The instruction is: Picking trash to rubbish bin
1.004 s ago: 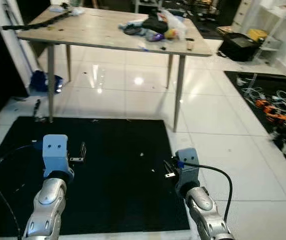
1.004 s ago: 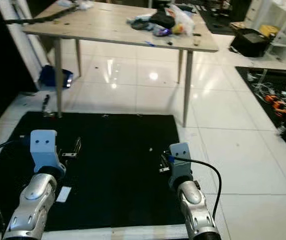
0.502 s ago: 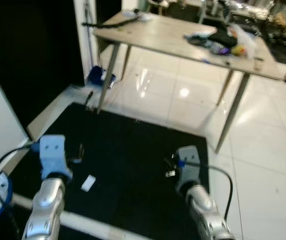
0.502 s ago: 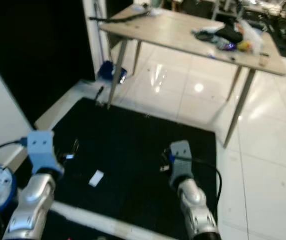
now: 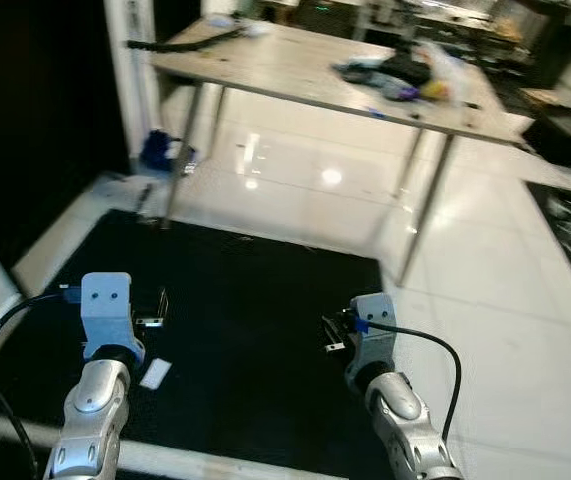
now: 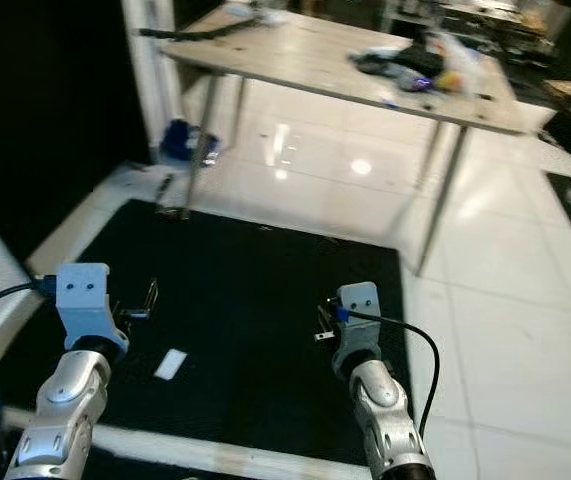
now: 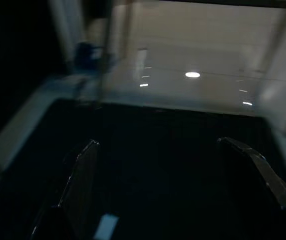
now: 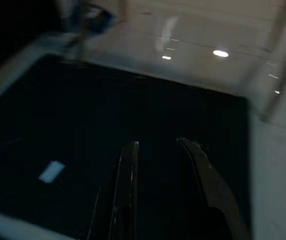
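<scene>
The left gripper [image 7: 173, 165] is held spread wide above the black mat [image 5: 255, 300], empty; the right gripper [image 8: 158, 150] is kept nearly closed, grasping nothing. A white scrap [image 5: 155, 373] is seen lying on the mat just beside the left arm.

Workshop: cluttered worktable [image 5: 295, 65], tiled floor [image 5: 485, 290]

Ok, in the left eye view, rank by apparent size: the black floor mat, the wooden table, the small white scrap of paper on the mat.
1. Black floor mat, largest.
2. Wooden table; it stands farther off, so its true size is unsure.
3. White paper scrap, clearly smallest.
</scene>
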Available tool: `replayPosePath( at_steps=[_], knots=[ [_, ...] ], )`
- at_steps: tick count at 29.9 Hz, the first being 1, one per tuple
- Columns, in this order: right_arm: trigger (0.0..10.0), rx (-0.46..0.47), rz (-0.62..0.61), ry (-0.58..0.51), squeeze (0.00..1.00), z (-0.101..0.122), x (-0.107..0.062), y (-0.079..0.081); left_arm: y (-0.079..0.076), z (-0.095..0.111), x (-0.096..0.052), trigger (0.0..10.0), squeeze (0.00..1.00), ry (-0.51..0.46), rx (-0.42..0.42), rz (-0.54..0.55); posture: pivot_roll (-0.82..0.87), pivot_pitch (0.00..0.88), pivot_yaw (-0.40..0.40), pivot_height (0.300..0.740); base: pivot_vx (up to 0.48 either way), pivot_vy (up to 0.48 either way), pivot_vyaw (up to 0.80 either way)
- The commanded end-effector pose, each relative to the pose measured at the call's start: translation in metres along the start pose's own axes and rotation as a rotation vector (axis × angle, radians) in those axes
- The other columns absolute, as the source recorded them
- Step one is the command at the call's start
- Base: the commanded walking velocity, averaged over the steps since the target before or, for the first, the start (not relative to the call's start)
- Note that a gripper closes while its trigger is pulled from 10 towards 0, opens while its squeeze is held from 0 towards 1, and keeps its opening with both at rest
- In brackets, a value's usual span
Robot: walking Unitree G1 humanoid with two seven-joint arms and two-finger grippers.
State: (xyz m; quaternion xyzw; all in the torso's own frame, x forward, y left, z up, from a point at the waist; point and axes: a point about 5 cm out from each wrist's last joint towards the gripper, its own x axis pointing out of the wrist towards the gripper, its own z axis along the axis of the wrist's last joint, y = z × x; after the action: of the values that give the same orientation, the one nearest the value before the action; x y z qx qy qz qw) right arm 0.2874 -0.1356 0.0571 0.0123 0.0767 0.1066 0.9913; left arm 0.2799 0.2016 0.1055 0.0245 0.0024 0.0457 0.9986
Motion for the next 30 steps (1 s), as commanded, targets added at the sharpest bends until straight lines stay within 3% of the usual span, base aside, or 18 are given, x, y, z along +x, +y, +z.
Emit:
replayPosePath(
  at_steps=[1,23,30],
  knots=[
    [10.0,0.008,-0.027,0.023,0.0,-0.0047,-0.0033,-0.0059,-0.0024,-0.0019,-0.0015,10.0,0.0,0.011,-0.001,-0.011,0.0,0.088,-0.098,0.74,0.0,0.0,0.0],
    [10.0,0.015,-0.045,0.024,0.0,-0.0046,-0.0043,-0.0076,-0.0094,0.0025,-0.0015,10.0,0.0,-0.011,-0.005,-0.075,0.0,0.105,-0.096,0.74,0.0,0.0,0.0],
    [10.0,0.018,-0.048,0.022,0.0,-0.0041,-0.0041,-0.0077,-0.0097,0.0039,-0.0009,10.0,0.0,-0.019,-0.006,-0.083,0.0,0.103,-0.093,0.74,0.291,0.0,0.0]
  ],
)
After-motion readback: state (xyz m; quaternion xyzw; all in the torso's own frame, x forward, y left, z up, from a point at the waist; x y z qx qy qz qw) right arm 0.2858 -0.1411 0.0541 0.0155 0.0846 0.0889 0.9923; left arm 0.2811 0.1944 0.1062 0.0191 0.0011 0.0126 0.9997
